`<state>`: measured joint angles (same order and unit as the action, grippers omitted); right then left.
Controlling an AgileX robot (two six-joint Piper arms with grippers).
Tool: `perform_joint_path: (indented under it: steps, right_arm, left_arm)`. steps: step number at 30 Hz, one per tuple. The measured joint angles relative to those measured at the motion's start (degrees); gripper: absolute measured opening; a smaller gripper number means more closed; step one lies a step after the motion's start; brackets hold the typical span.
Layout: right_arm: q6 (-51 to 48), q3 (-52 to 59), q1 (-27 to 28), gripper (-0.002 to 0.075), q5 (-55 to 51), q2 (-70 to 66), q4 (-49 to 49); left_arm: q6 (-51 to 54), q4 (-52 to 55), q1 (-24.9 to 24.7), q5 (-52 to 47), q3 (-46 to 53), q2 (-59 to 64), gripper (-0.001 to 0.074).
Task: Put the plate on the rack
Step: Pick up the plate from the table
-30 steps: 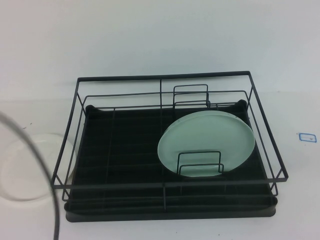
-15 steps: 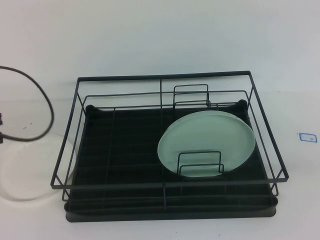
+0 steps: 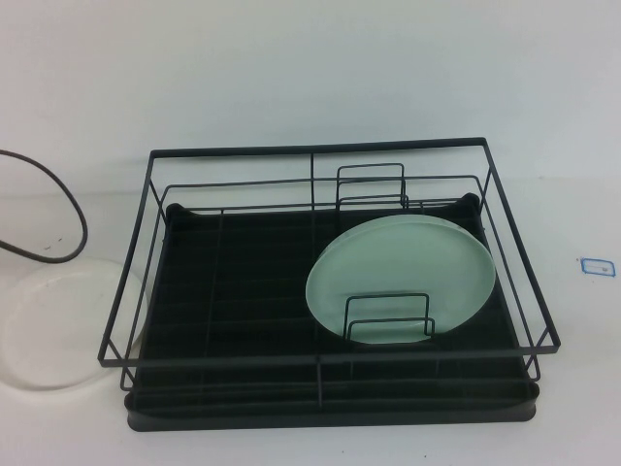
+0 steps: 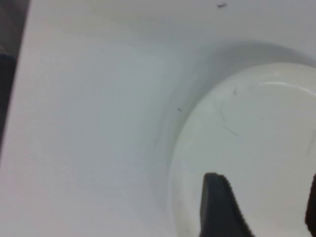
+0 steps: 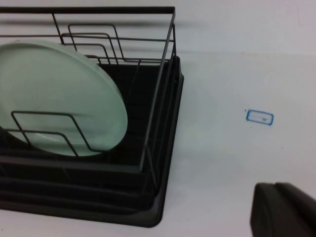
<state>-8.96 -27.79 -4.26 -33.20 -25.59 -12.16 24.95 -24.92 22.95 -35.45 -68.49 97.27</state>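
**White plate waiting beside the rack, left arm poised above it**

High view: the rack (image 3: 330,291) stands mid-table with a mint-green plate (image 3: 401,279) propped upright in its right half, leaning between wire loops (image 3: 388,318); the left half is unoccupied, which in my judgement leaves room for a second plate. The white plate (image 3: 60,328) lies flat on the table (image 3: 291,68) just beside the rack's left side, within the left arm's reach. A dark cable (image 3: 58,209) loops above it; neither gripper shows here.

Left wrist view: the left gripper (image 4: 261,207) hangs directly over the plate (image 4: 252,148), fingers (image 4: 217,205) spread apart and not touching it, apparently placed to take the rim.

Right wrist view: the right gripper (image 5: 284,210) sits off the rack's right side (image 5: 163,123), near a blue-outlined marker (image 5: 259,117), seemingly parked clear of the work; its fingers are closed.
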Motion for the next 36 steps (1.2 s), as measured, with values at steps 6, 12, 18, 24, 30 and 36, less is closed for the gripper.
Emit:
perform_joint_path:
  steps: [6,12,18,24,30,36]
  right_arm:
    - [-0.08,0.0,0.0,0.0018,-1.62,0.0,0.0]
    - [-1.7,0.0,0.0,0.0018,-1.71,0.0,0.0]
    - [-1.92,0.0,0.0,0.0018,-3.48,0.0,0.0]
    - [-2.1,0.0,0.0,0.0018,-5.91,0.0,0.0]
    - [-2.1,0.0,0.0,0.0018,-6.2,0.0,0.0]
    - [-2.1,0.0,0.0,0.0018,-6.29,0.0,0.0]
  left_arm:
    - [-1.93,5.07,-0.85,2.42,0.0,2.19,0.0341]
    - [-1.7,7.4,-3.4,3.97,0.0,5.35,0.034]
    - [-7.63,12.07,-3.93,8.1,0.0,7.15,0.0334]
    - [-7.92,16.29,-3.93,6.39,0.0,9.4,0.0334]
    - [-8.07,16.77,-4.04,5.5,0.0,10.93,0.029]
    - [-7.83,16.89,-4.04,3.37,0.0,12.8,0.0075]
